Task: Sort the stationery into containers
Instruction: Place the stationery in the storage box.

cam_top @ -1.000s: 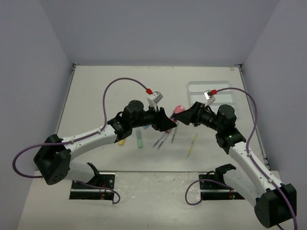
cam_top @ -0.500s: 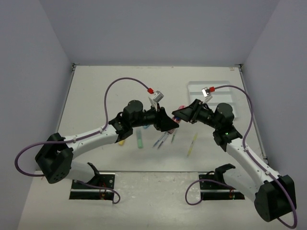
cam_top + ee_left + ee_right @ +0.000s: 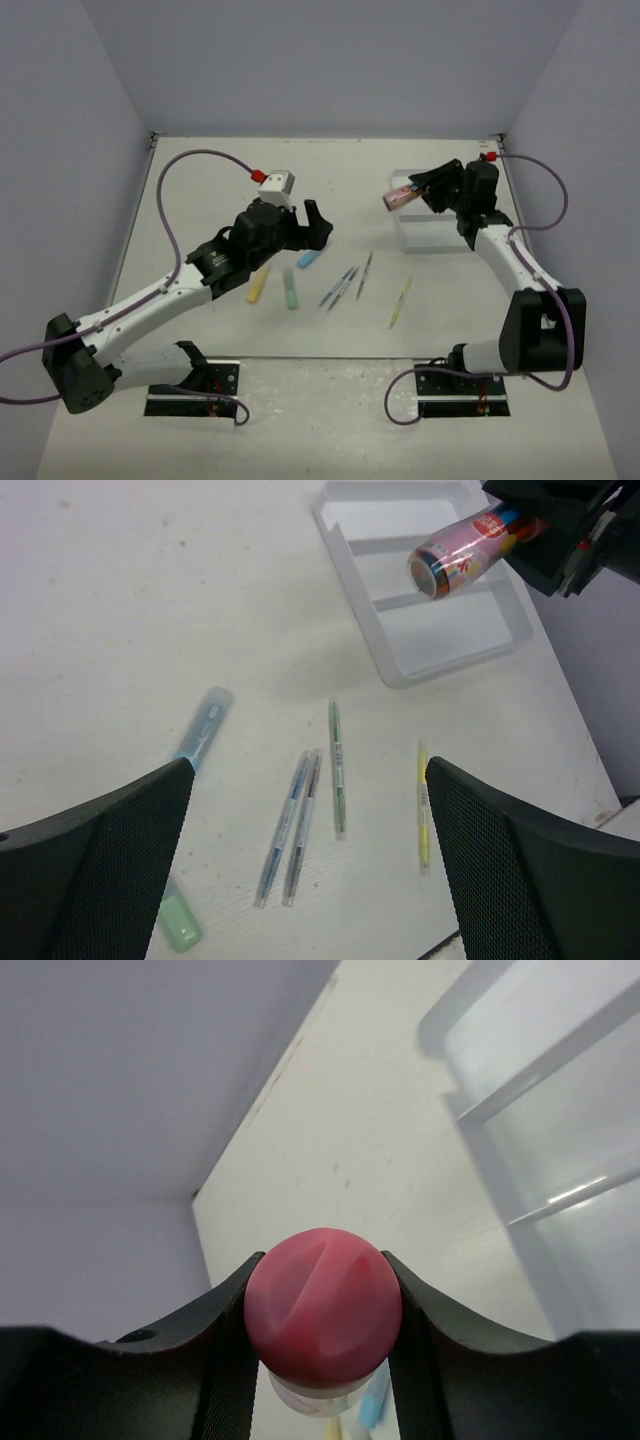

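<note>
Overhead, the right gripper (image 3: pixel 416 190) is clamped on a short pink tube (image 3: pixel 397 199), holding it in the air at the left edge of the white three-compartment plastic tray (image 3: pixel 440 238). The left gripper (image 3: pixel 318 226) hangs with its fingers spread wide and nothing between them, just above a stubby light-blue marker (image 3: pixel 309 259). On the table (image 3: pixel 200 200) nearby lie a stubby yellow marker (image 3: pixel 258 285), a stubby green marker (image 3: pixel 290 293), two thin grey pens (image 3: pixel 340 287), a thin green-grey pen (image 3: pixel 365 274) and a thin yellow-green pen (image 3: pixel 401 302), all outside the tray.

From the left wrist, the two black left fingers (image 3: pixel 100 880) stand far apart at the frame's sides. Between them lie the blue marker, the paired grey pens close side by side, the green-grey pen and the yellow-green pen. Beyond, the tube hangs over the tray, tilted; which compartment lies under it cannot be told.

From the right wrist, the right fingers (image 3: pixel 225 1360) press both sides of the tube's round pink end, with the tray's dividers to the right.
</note>
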Robot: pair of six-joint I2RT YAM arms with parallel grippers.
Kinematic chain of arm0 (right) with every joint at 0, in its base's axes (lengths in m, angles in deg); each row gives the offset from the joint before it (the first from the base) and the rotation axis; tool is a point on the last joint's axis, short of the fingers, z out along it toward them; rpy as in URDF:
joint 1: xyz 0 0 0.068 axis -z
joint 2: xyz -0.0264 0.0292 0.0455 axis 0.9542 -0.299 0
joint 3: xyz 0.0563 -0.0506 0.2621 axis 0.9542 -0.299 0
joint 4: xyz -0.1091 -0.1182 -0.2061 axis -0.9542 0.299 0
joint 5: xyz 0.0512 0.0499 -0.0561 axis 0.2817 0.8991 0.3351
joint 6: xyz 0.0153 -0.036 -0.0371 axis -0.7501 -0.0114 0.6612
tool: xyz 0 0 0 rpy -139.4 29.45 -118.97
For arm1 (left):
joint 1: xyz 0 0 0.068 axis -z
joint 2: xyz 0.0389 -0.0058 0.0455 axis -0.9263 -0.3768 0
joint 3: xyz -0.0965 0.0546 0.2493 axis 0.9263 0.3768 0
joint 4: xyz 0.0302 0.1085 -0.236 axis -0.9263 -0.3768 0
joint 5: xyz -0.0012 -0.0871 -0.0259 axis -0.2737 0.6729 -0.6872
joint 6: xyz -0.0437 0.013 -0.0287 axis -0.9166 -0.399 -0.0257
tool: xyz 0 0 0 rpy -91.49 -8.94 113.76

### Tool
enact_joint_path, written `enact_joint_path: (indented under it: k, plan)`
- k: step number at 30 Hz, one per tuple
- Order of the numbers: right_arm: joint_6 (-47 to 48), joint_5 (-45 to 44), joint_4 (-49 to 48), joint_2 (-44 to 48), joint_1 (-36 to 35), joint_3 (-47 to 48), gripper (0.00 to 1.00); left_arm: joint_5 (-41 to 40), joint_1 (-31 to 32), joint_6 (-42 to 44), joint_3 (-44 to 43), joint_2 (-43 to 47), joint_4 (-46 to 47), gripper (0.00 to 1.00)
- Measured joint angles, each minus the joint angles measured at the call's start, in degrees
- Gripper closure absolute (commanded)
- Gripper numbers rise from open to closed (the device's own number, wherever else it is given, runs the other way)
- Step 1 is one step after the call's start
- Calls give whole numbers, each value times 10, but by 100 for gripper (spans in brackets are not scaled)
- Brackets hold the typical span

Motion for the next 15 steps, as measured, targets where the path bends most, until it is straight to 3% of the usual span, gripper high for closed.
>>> enact_joint_path:
  k: [5,9,15]
  plan:
    - [-29,-88,88,-192,59,232,100,-66,0,24,4,121,-70,0]
    - [-37,-126,144,-330,75,391,100,-91,0,44,2,157,-113,0]
    - [-51,-169,220,-402,77,444,100,-91,0,66,5,162,-165,0]
